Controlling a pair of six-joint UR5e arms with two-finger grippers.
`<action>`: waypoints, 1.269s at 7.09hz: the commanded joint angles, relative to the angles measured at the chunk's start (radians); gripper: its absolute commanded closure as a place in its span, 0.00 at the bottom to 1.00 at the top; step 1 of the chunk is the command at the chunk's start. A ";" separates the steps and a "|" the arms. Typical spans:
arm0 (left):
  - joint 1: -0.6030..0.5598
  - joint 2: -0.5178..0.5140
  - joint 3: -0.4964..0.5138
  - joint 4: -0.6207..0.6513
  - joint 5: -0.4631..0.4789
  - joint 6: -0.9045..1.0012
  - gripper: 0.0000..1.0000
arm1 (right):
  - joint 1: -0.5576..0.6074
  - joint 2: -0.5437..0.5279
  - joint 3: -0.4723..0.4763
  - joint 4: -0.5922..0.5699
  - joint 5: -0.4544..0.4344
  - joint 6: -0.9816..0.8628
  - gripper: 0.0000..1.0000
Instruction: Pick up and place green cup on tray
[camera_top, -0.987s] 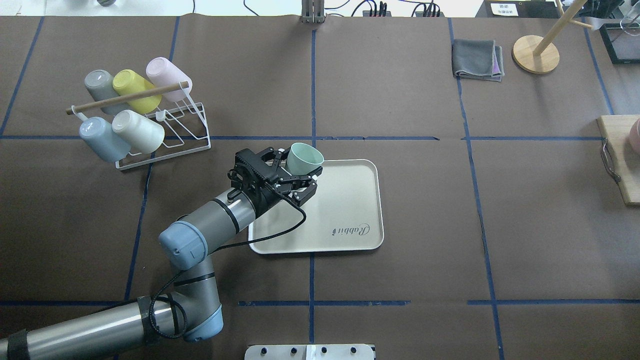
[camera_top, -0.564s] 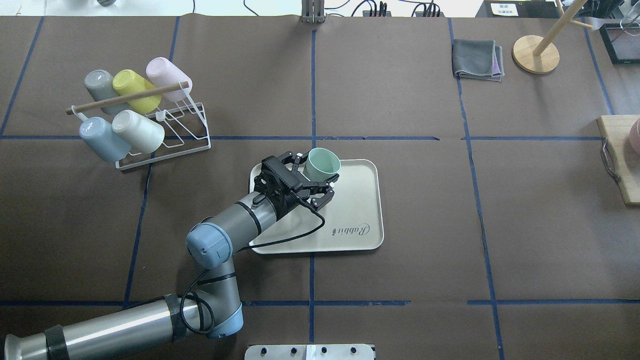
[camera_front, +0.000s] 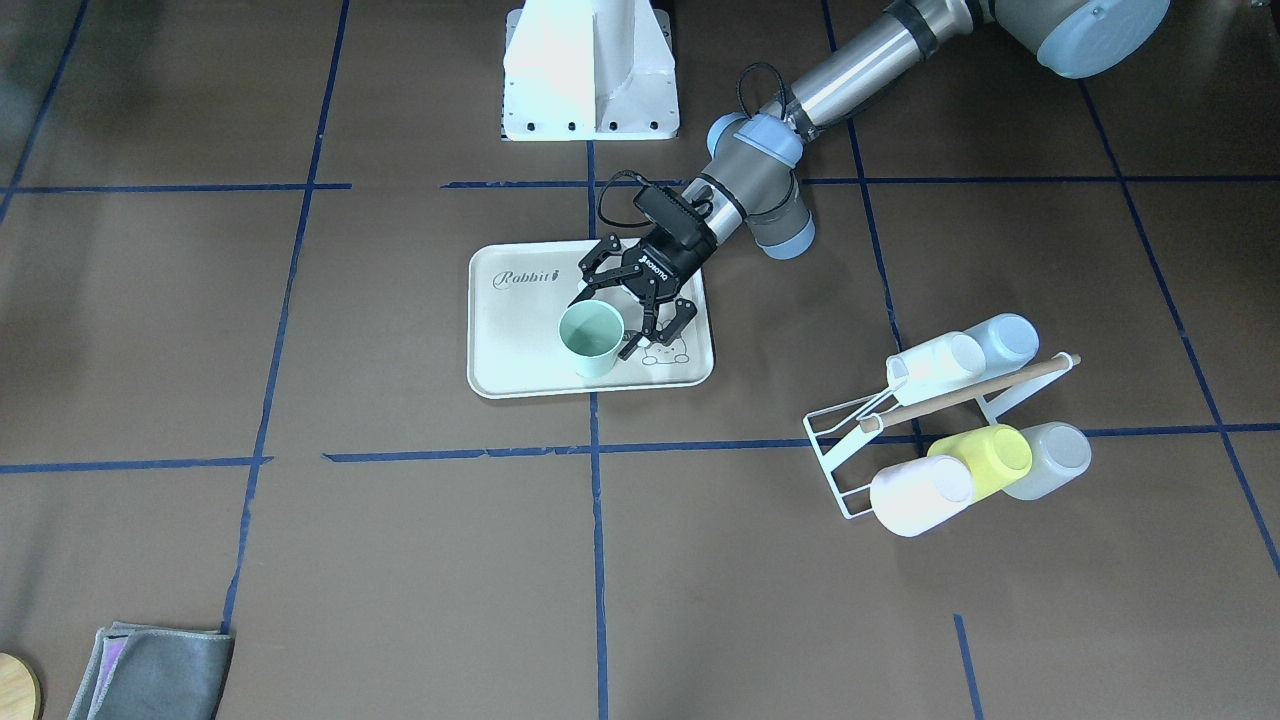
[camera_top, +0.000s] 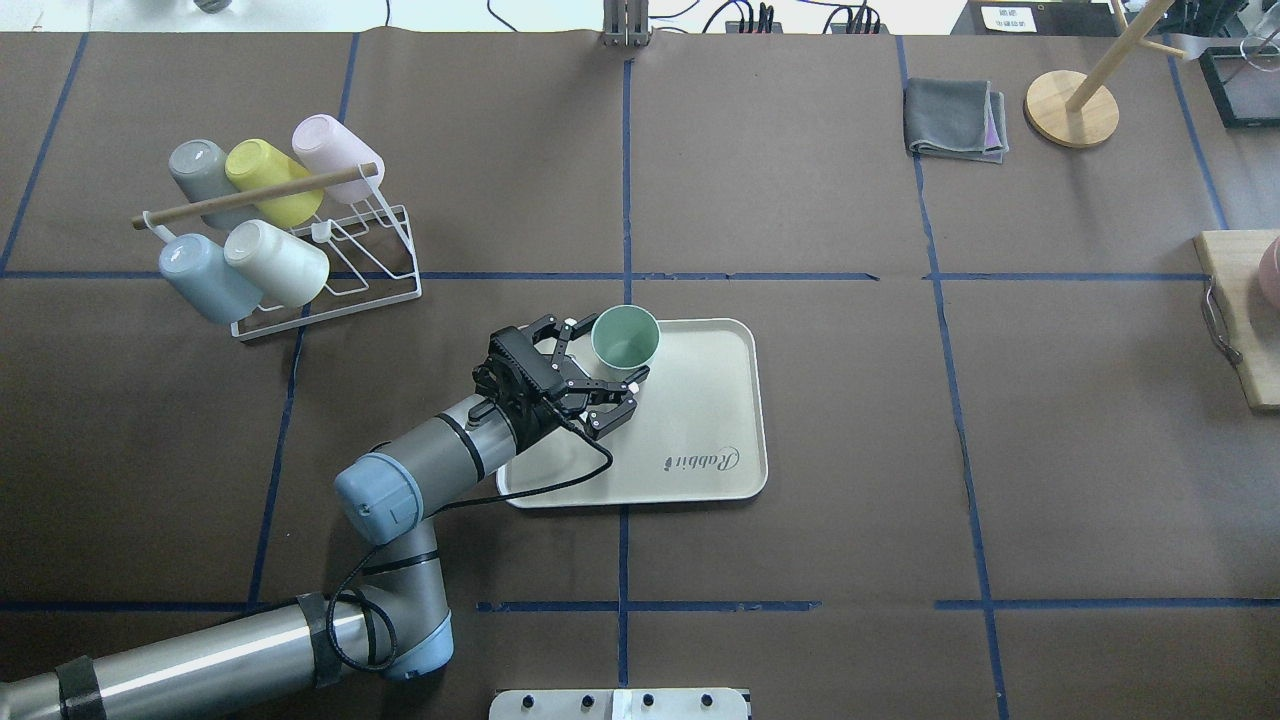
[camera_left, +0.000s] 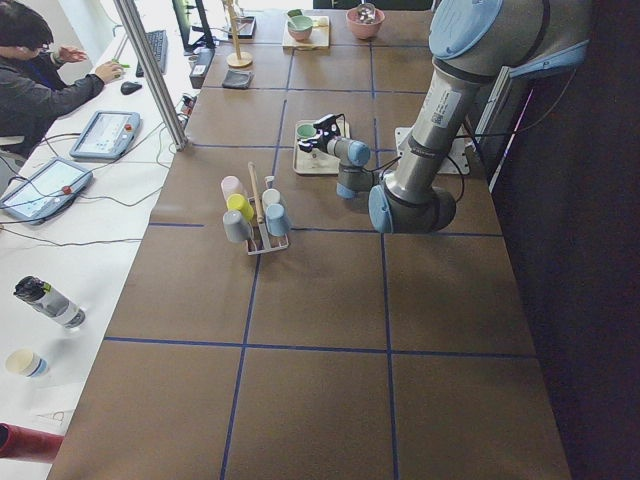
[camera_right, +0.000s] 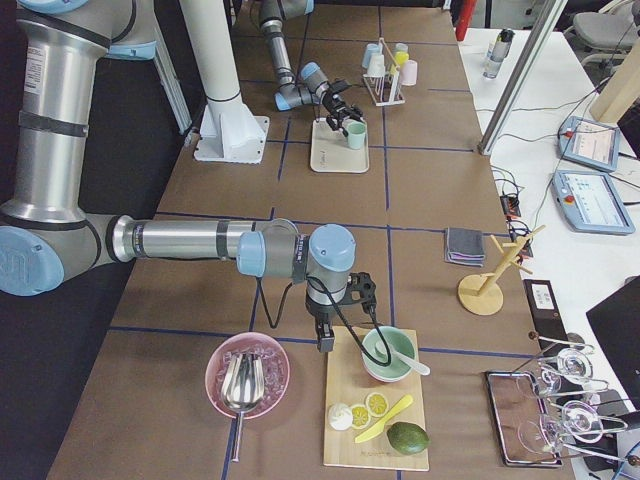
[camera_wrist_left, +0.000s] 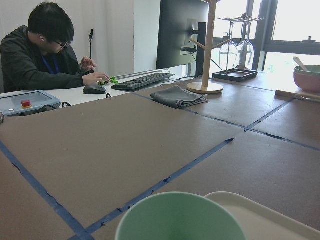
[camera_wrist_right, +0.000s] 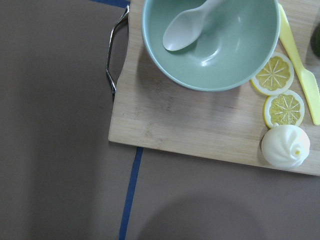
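**Green cup upright on the tray, jaws apart around it**

We log the small pale mint-green plastic cup (camera_top: 625, 340) base-down at the middle of the cream rectangular tray's far edge. That is the side away from the "Rabbit" script, just beside the bunny drawing.

The left gripper (camera_top: 600, 352) lies low and nearly level over the tray's left rim. Its two black fingers are spread to either side of the cup's near wall. The jaws stand apart, wider than the cup, and we cannot tell whether a pad touches it.

We judge the side-on hold suits a smooth, handleless tumbler. Fingers across the wall keep the mouth up and let the base meet the tray flat. The spot is a short way from the white wire rack (camera_top: 340, 270), where the other cups lie tilted.

Orientation: mouth up, long axis vertical, narrower end down. The left wrist view shows the rim level across the bottom of the frame.

Placement reads as done. What remains is backing the fingers out without clipping the wall.
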 joint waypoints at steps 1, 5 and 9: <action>-0.003 0.020 -0.013 -0.010 -0.021 0.008 0.09 | 0.000 0.000 0.002 0.000 0.000 0.000 0.00; -0.044 0.023 -0.121 0.006 -0.083 0.010 0.01 | 0.000 0.002 0.002 0.000 0.000 0.000 0.00; -0.134 0.080 -0.209 0.095 -0.108 0.007 0.01 | -0.002 0.006 0.004 0.017 0.002 0.003 0.00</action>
